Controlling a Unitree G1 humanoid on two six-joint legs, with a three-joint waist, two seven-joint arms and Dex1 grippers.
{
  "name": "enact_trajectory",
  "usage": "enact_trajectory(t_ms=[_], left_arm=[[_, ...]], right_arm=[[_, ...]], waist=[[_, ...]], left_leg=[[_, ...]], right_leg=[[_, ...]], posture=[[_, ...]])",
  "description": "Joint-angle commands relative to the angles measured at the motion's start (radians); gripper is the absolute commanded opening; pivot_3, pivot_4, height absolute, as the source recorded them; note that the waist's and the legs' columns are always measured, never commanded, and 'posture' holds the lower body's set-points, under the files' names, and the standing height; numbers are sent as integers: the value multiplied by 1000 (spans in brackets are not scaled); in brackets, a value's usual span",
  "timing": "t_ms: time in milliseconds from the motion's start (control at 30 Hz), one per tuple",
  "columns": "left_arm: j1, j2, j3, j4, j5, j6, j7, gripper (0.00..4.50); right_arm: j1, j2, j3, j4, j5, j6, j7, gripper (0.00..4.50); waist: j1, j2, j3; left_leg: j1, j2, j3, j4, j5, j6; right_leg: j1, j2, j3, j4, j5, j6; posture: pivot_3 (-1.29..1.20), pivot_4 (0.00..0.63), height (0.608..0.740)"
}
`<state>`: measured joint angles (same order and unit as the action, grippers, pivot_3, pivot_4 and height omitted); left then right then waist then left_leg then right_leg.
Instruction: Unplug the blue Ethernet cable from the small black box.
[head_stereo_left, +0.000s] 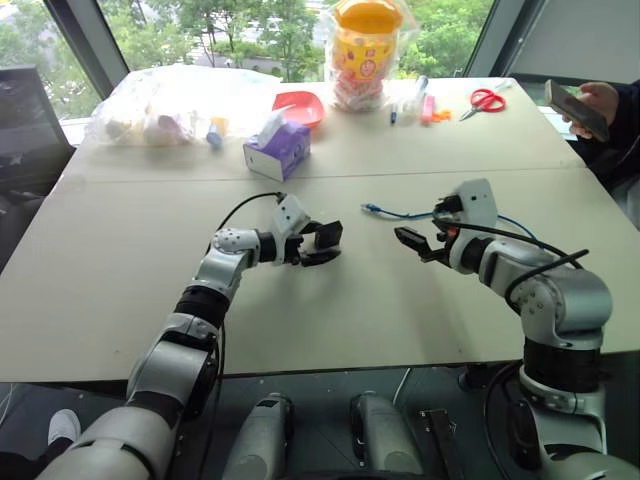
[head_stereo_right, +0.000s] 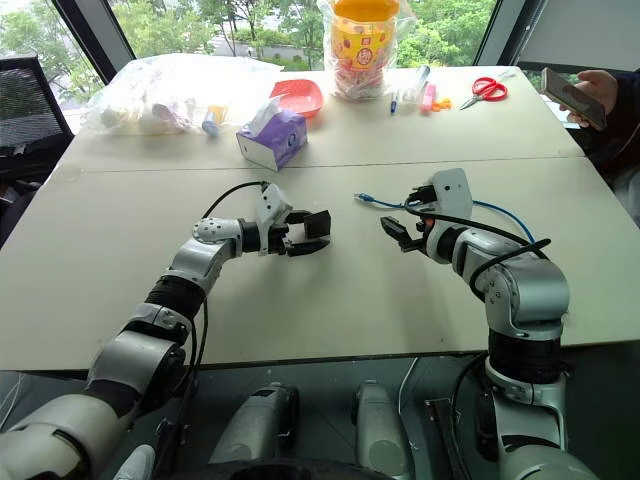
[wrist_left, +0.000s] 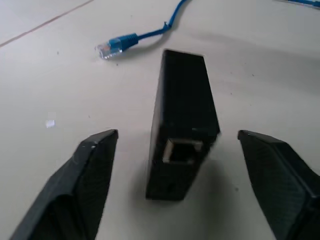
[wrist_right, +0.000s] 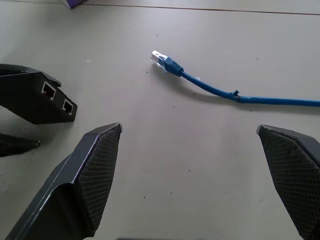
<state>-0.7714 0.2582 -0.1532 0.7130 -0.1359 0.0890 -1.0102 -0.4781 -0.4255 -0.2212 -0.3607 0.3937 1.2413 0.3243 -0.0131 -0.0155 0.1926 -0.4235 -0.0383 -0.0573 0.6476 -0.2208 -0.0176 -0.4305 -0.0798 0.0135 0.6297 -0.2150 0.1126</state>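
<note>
The small black box (wrist_left: 182, 125) rests on the table (head_stereo_left: 400, 310) between the fingers of my left gripper (head_stereo_left: 320, 245), which is open and not touching it. An empty port on the box faces that gripper. The blue Ethernet cable (wrist_right: 240, 97) lies loose on the table, its clear plug (head_stereo_left: 371, 209) free and a short way from the box. From the plug the cable runs off to the right behind my right arm. My right gripper (head_stereo_left: 415, 243) hangs open and empty above the table, near the cable and to the right of the box (wrist_right: 37, 97).
At the far side stand a purple tissue box (head_stereo_left: 278, 148), a red bowl (head_stereo_left: 300, 105), a clear bag of items (head_stereo_left: 165, 105), a yellow jar in plastic (head_stereo_left: 363, 50), markers (head_stereo_left: 428, 107) and red scissors (head_stereo_left: 487, 99). A person's hand holds a phone (head_stereo_left: 578, 108) at the far right.
</note>
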Motion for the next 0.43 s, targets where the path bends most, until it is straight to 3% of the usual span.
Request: enact_trajectory(t_ms=[33, 200, 333, 433], left_arm=[[6, 31, 35, -118, -51, 64, -45, 4461], [54, 88, 50, -269, -105, 179, -96, 4461], [127, 208, 76, -495, -185, 344, -151, 4461], [152, 245, 89, -565, -218, 414, -143, 4461]], right_arm=[[1, -34, -29, -81, 43, 39, 20, 4500], [39, -143, 13, -168, 86, 50, 98, 4500], [68, -261, -42, -274, 189, 85, 206, 4500], [53, -267, -42, -297, 222, 97, 205, 4500]], waist=[[0, 0, 0], [2, 0, 0], [-5, 0, 0], [-2, 0, 0]], left_leg=[[0, 0, 0, 0, 0, 0], [0, 0, 0, 0, 0, 0], [0, 1, 0, -1, 0, 0], [0, 1, -1, -1, 0, 0]], right_leg=[[0, 0, 0, 0, 0, 0], [1, -1, 0, -1, 0, 0], [0, -1, 0, -2, 0, 0], [1, 0, -1, -2, -2, -4]], posture=[[0, 150, 740], [0, 150, 740], [0, 150, 740], [0, 150, 740]])
